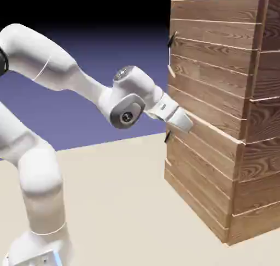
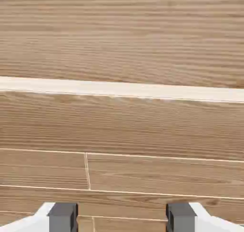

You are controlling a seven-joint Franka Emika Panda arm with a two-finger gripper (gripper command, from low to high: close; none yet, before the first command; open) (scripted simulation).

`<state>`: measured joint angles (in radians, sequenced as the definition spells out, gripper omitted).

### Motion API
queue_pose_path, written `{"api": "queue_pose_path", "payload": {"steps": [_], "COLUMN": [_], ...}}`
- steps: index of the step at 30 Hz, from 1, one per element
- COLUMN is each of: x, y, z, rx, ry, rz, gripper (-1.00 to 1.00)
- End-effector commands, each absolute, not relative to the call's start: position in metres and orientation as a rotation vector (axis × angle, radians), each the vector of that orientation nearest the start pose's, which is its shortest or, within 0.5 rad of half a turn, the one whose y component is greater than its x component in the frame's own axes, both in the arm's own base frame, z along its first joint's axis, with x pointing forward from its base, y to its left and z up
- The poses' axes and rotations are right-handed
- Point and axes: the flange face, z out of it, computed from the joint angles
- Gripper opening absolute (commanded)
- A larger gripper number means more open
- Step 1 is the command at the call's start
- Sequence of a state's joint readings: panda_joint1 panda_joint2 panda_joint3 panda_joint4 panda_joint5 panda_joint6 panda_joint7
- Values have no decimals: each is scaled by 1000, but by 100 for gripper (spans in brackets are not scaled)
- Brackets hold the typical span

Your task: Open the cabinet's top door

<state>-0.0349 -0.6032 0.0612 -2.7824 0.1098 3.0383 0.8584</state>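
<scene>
In the exterior view, the robot's arm [image 1: 41, 177] rose at the left, its upper bend cut off by the picture's edge. Toward the middle, the gripper [image 2: 122, 219] was angled down to the right beside the cabinet [image 1: 213, 172]; its fingertips could not be made out there. In the hand view they stood wide apart, with nothing between them but a view of planks. Whether they touched the wood could not be told.

The cabinet stood at the right, its right side cut off, brown and wood-grained with pale seams. Its top door [image 1: 210, 68] formed the upper front, above a pale ledge, with a small dark handle [image 1: 172, 39] near its left edge.
</scene>
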Motion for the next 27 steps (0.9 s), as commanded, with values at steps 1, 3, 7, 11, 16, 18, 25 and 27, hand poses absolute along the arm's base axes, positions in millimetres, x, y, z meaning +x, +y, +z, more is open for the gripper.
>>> {"api": "queue_pose_path", "payload": {"steps": [1, 3, 7, 11, 16, 18, 25, 27], "x": [389, 387, 381, 373, 362, 357, 343, 341], "y": [3, 3, 6, 13, 27, 35, 68, 80], "z": [494, 513, 547, 579, 611, 622, 648, 651], "rx": [-2210, -2054, -1732, -1412, -1030, -886, -429, -311], "ry": [1215, 1335, 1523, 1650, 1736, 1752, 1746, 1732], "rz": [-1045, -1034, -987, -907, -770, -705, -440, -355], "gripper": [0, 0, 0, 0, 0, 0, 0, 0]}}
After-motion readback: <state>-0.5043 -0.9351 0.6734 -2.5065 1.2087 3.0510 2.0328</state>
